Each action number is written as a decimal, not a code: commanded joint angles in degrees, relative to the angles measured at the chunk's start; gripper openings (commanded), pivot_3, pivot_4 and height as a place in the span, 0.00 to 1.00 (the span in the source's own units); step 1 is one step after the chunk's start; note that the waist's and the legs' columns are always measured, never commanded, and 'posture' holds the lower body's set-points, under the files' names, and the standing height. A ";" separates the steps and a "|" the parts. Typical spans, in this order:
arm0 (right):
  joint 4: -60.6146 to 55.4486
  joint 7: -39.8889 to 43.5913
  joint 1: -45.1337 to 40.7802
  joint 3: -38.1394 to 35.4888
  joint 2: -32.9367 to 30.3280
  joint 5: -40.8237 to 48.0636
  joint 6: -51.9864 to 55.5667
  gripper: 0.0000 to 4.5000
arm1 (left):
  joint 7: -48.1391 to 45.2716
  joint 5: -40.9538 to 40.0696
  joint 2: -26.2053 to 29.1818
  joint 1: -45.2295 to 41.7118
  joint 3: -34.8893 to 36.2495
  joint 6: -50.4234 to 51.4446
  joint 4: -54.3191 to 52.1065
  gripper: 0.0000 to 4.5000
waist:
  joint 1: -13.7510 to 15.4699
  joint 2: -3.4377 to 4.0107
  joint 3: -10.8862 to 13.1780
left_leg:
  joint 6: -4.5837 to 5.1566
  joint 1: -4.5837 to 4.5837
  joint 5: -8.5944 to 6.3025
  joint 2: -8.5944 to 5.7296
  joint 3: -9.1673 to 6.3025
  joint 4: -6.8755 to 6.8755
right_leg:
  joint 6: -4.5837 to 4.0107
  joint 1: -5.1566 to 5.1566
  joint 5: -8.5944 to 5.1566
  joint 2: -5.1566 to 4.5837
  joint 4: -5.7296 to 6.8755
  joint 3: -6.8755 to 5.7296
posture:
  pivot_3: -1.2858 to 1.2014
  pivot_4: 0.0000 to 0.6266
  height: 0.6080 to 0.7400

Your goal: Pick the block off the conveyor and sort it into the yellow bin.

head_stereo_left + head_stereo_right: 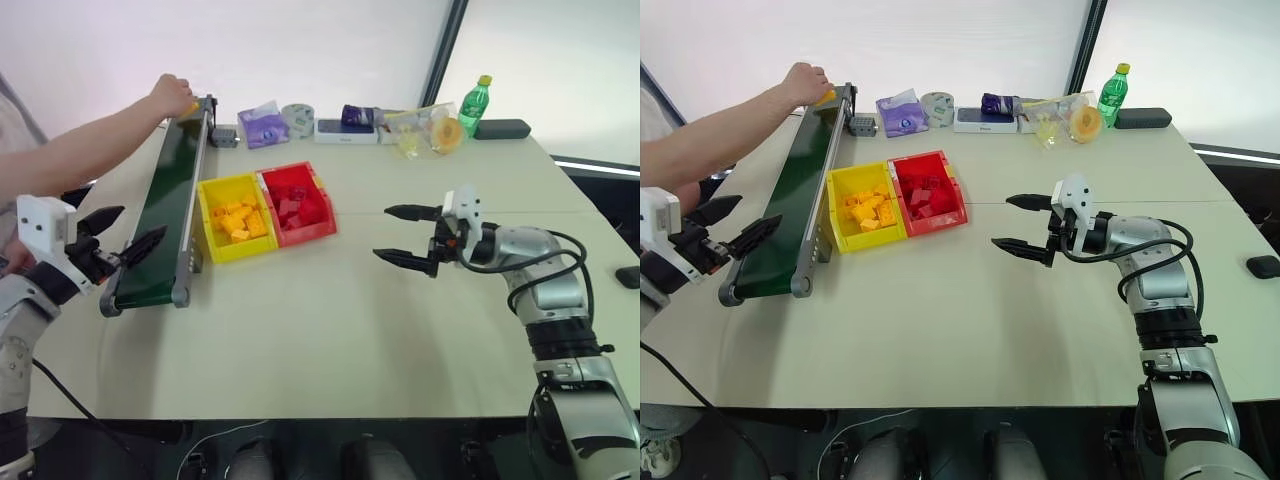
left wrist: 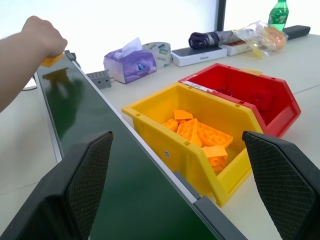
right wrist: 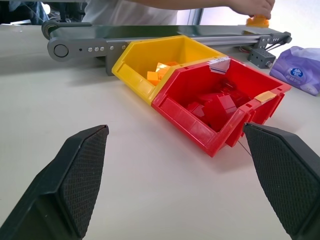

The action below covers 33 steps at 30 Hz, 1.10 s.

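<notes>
Left eye view: conveyor (image 1: 165, 210) runs from lower left toward the upper left of the frame, dark green belt between grey rails. At its far end, upper left, a person's hand (image 1: 170, 95) rests over the block (image 1: 190, 107); a yellow-orange edge of it shows under the fingers. Yellow bin (image 1: 232, 217) sits just beside the conveyor's right rail, left of centre, part filled with yellow-orange bricks. Red bin (image 1: 296, 203) touches its right wall and holds red blocks.

Left gripper (image 1: 112, 243) at lower left, by the near end of the conveyor, fingers spread wide, nothing between them. Right gripper (image 1: 408, 236) right of centre over bare table (image 1: 330, 330), well apart from both bins, fingers likewise wide apart and empty.

Along the top edge: purple tissue pack (image 1: 263, 125), green bottle (image 1: 476, 105).
</notes>
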 commanded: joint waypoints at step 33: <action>-0.77 0.09 -0.82 -0.60 -0.25 0.33 -0.80 1.00 | 0.52 -0.06 -0.12 -0.06 1.57 -1.47 -1.72 0.97 | 0.01 0.00 0.00 | 0.00 0.00 0.00 0.00 0.00 0.00 | 0.00 0.00 0.00 0.00 0.00 0.00 | 0.52 0.24 1.00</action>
